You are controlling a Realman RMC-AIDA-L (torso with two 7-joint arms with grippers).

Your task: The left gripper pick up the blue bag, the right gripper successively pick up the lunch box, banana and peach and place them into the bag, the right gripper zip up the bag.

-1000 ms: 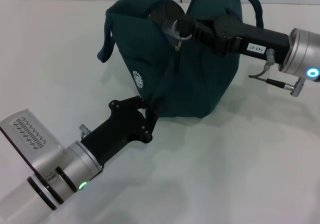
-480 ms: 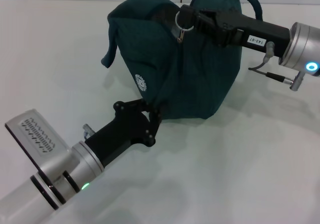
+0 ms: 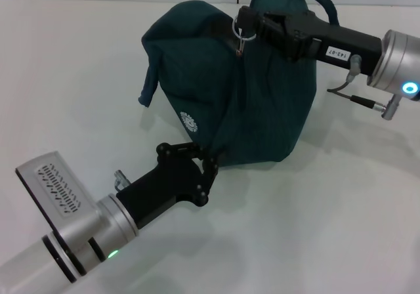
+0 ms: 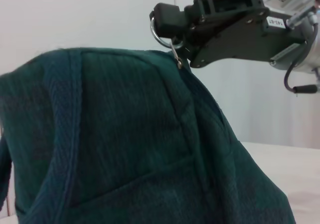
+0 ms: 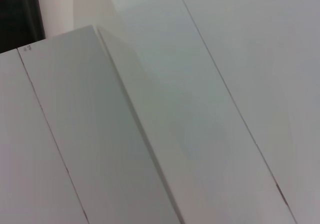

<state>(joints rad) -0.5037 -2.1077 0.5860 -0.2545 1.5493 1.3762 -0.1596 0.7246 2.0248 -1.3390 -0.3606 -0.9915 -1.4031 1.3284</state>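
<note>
Blue bag point(image 3: 249, 104) blocks centre; table point(image 3: 328, 228) open around.

Right gripper point(image 3: 247, 23) on blue bag's point(image 3: 262, 104) zipper ring point(image 3: 243, 31)

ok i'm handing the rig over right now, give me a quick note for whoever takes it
Left gripper: shut on the blue bag's lower near corner, bracing it on the table.
Right gripper: at the top of the bag, shut on the zipper ring pull.
Lunch box, banana and peach: not visible anywhere; whether they are inside cannot be confirmed.
Done: from the head and left wrist views the top seam looks closed up to the pull.
Left: check that the zip is fully shut, then release the ring and the bag corner.
</note>
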